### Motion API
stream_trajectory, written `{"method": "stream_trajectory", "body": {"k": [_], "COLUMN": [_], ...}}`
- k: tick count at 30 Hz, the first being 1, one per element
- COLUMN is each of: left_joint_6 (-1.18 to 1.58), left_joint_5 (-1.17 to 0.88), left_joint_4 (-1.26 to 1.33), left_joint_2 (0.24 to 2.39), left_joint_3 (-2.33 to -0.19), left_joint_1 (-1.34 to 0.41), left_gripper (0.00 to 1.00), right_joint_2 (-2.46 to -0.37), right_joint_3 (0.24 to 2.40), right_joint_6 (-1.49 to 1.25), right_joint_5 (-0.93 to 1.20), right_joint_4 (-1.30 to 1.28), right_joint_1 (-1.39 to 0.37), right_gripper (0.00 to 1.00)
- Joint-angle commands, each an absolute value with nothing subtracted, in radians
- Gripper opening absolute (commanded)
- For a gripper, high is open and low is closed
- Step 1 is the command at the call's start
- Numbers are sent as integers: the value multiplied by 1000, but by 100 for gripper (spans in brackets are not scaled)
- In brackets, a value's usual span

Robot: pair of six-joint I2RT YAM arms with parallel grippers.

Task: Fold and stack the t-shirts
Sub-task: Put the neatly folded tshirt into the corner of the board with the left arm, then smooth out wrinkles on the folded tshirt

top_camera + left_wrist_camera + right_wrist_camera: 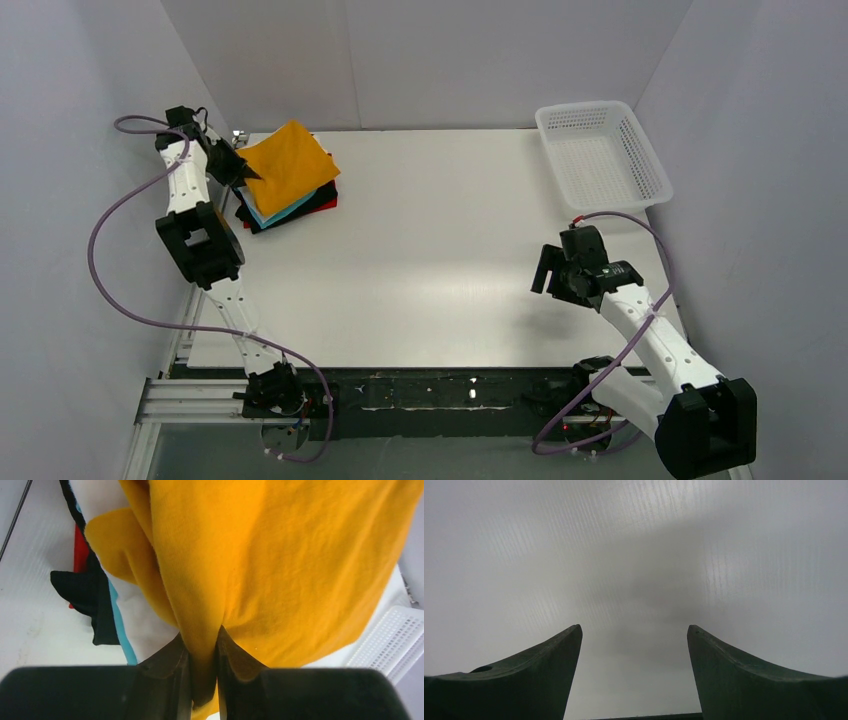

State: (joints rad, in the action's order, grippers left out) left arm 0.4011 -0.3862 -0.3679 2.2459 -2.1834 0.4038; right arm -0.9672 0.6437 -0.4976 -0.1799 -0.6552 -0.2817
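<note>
Left wrist, left jaws pinching plain orange-yellow shirt [280, 565] — folded stack [95, 605] beneath

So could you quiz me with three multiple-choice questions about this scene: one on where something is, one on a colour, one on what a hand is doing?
1. Where is the white basket?
A. far right corner of the table
B. middle of the table
C. under the shirts

2. What colour is the top shirt on the pile?
A. red
B. orange-yellow
C. teal

3. What is the left hand doing?
A. hanging open
B. pinching the top shirt
C. gripping the basket

Answers: 1 A, the top view shows it in that corner. 2 B, orange-yellow cloth lies over the other colours. 3 B, its wrist view shows it clamped on a fold of that cloth.
</note>
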Motion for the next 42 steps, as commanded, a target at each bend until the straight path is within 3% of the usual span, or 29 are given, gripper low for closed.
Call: {"method": "stream_trajectory", "body": {"k": [1, 9, 16, 18, 21, 22, 24, 27, 28, 29, 34, 39, 42], "left_joint_6": [319, 281, 288, 299, 330, 339, 351, 373, 381, 387, 415, 437, 430], "left_joint_5": [-373, -305, -256, -215, -135, -110, -68, -16, 18, 27, 20, -212, -242], "left_joint_4": [-449, -465, -434, -426, -442, -458, -489, -508, -514, -520, -592, -538, -517], "left_joint_2": [2257, 2273, 2252, 2245, 2248, 2248, 2239, 2174, 2145, 2120, 1980, 1862, 1872], "left_joint_3": [-2226, -2364, -2220, -2175, -2160, -2169, -2197, -2201, -2199, -2199, -2197, -2119, -2110], "left_joint_1": [410, 411, 410, 411, 412, 411, 411, 411, 411, 411, 410, 381, 331], "left_gripper": [9, 10, 18, 30, 36, 42, 67, 81, 94, 98, 98, 98, 98], "right_joint_2": [-988, -1036, -1077, -1084, -1096, -1097, -1097, -1081, -1073, -1066, -997, -914, -888], "right_joint_3": [711, 735, 770, 773, 772, 772, 774, 780, 785, 790, 824, 816, 818], "right_joint_6": [-505, -490, -473, -469, -468, -469, -468, -464, -461, -458, -439, -411, -410], "right_joint_5": [-211, -191, -192, -190, -186, -185, -185, -191, -195, -199, -257, -256, -225], "right_joint_4": [-665, -671, -681, -682, -681, -682, -683, -685, -688, -693, -742, -729, -708], "right_joint_1": [-278, -279, -278, -279, -278, -278, -278, -278, -278, -279, -279, -278, -278], "right_gripper": [84, 84, 84, 84, 83, 83, 83, 83, 83, 83, 84, 84, 84]}}
